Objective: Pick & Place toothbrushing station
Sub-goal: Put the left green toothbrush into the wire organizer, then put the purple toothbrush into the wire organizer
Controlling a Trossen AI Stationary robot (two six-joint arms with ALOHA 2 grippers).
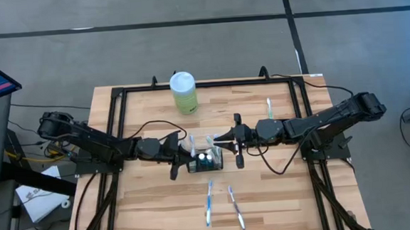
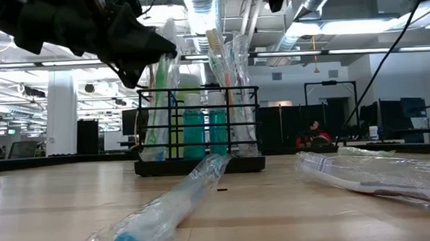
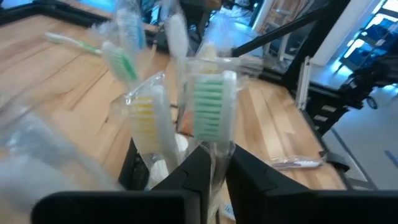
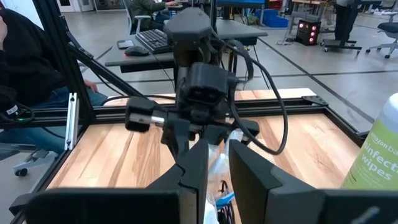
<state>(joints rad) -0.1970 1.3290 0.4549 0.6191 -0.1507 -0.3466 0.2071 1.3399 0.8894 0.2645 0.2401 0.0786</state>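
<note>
A wooden desk (image 1: 154, 211) is seen from above, with a black frame round its edge. Near the middle of the desk stands the caddy (image 1: 205, 161), a small black wire-mesh holder and the landmark for everything else here. It sits upright on the wood. Wrapped toothbrushes stand upright in it, their heads rising above its rim, and a teal tube shows among them in the low view.

The left hand (image 1: 190, 154) reaches in from the left side and sits right at the caddy's left edge. In its wrist view, its two dark fingers (image 3: 189, 180) are clenched on the handle of the green brush (image 3: 208, 106), a wrapped toothbrush with green bristles that stands in the caddy. Just beside that brush stands a yellow brush (image 3: 144, 118), also wrapped.

The right hand (image 1: 230, 148) reaches in from the right side and hovers at the caddy's upper right corner. Its fingers (image 4: 193, 168) stand slightly apart, with clear wrapping showing between them; whether they grip it cannot be told.

On the near side of the caddy, two more wrapped toothbrushes lie flat on the desk: a blue brush (image 1: 209, 202) and, just to its right, a second brush (image 1: 236, 208). Beyond the caddy, toward the far edge, stands a pale green bottle (image 1: 184, 92) with a white cap. To the caddy's far right, a loose brush (image 1: 269, 109) lies near the frame.
</note>
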